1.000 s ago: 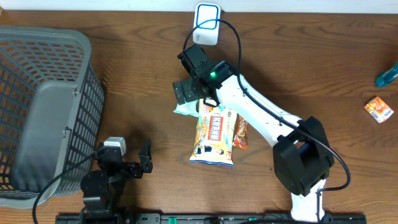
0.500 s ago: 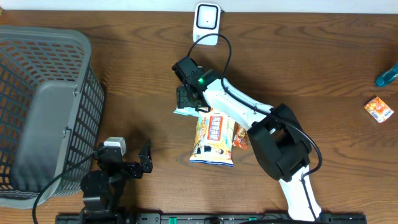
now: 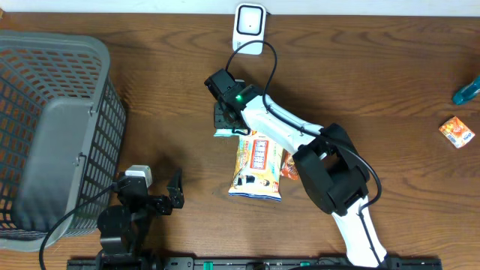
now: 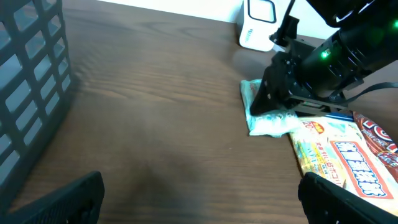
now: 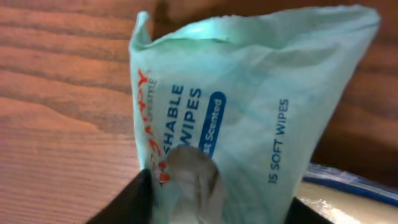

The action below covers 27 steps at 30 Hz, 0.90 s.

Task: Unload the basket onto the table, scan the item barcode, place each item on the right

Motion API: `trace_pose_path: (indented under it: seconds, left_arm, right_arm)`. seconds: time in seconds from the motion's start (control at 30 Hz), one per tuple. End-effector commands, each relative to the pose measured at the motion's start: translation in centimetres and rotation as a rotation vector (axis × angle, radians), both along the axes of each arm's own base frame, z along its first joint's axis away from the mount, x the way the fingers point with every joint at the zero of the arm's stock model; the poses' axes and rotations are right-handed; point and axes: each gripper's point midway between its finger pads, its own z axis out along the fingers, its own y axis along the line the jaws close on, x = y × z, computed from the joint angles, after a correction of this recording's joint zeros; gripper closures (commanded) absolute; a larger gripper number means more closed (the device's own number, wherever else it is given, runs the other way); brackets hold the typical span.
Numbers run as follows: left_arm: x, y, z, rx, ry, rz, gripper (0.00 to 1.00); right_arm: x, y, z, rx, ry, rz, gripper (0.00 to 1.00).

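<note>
light: even, moderate; shadows: soft; glare: sheen on tabletop (image 4: pixel 155 81); blur: right wrist close-up soft

The wipes pack (image 3: pixel 226 133) lies on the table (image 3: pixel 390 60) between the fingers of the right gripper (image 3: pixel 223 123), touching both. Beyond that gripper, at the table's far edge, stands the barcode scanner (image 3: pixel 249 28). On its near side lies a snack bag (image 3: pixel 257 165), its far end touching the pack, with a snack bar (image 3: pixel 289 163) along the bag's right side. Far to the gripper's left sits the basket (image 3: pixel 52 135); the left gripper (image 3: pixel 169 196) is near and left, beside the basket. Well off to the right lie a small carton (image 3: pixel 457 131) and, beyond it, a tube-like item (image 3: pixel 466 90).
</note>
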Motion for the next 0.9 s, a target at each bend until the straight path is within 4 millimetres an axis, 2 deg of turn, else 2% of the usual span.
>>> trace_pose_path:
  seconds: [0.0, 0.03, 0.1, 0.23, 0.33, 0.4, 0.43, 0.53, 0.63, 0.67, 0.77, 0.87]
  left_arm:
    - [-0.2, -0.1, -1.0, -0.014, 0.031, -0.002, 0.0]
    - [-0.2, -0.1, -1.0, -0.014, 0.031, -0.002, 0.0]
    - [-0.2, -0.1, -1.0, -0.014, 0.031, -0.002, 0.0]
    - [-0.2, -0.1, -1.0, -0.014, 0.031, -0.002, 0.0]
    - [-0.2, -0.1, -1.0, -0.014, 0.031, -0.002, 0.0]
    - [-0.2, -0.1, -1.0, -0.014, 0.031, -0.002, 0.0]
    - [-0.2, -0.1, -1.0, -0.014, 0.031, -0.002, 0.0]
    - [-0.2, -0.1, -1.0, -0.014, 0.031, -0.002, 0.0]
    - [-0.2, -0.1, -1.0, -0.014, 0.031, -0.002, 0.0]
    - [-0.2, -0.1, -1.0, -0.014, 0.031, -0.002, 0.0]
    - [-0.2, -0.1, -1.0, -0.014, 0.031, -0.002, 0.0]
    - [-0.2, -0.1, -1.0, -0.014, 0.031, -0.002, 0.0]
  right_arm:
    - [-1.3, -1.7, -3.9, -0.068, 0.082, -0.018, 0.91]
    - [-1.3, -1.8, -3.6, -0.065, 0.085, -0.017, 0.97]
    - [-1.7, -2.1, -2.7, -0.054, 0.104, -0.019, 0.99]
    - [-2.1, -2.9, 2.0, 0.043, 0.151, -0.019, 0.99]
    - [-3.0, -1.3, 6.3, 0.256, 0.187, 0.195, 0.99]
    - [-4.1, -0.1, 8.7, 0.414, 0.22, 0.327, 0.99]
    - [-5.3, 0.2, 10.5, 0.553, 0.29, 0.374, 0.99]
    - [-6.7, -0.2, 12.6, 0.719, 0.43, 0.346, 0.99]
    - [-8.0, -1.4, 13.5, 0.774, 0.646, 0.147, 0.98]
    - [-8.9, -2.4, 13.5, 0.744, 0.793, -0.026, 0.98]
    - [-10.3, -4.0, 13.5, 0.672, 0.992, -0.283, 0.98]
    - [-11.0, -4.7, 13.6, 0.608, 1.14, -0.527, 0.98]
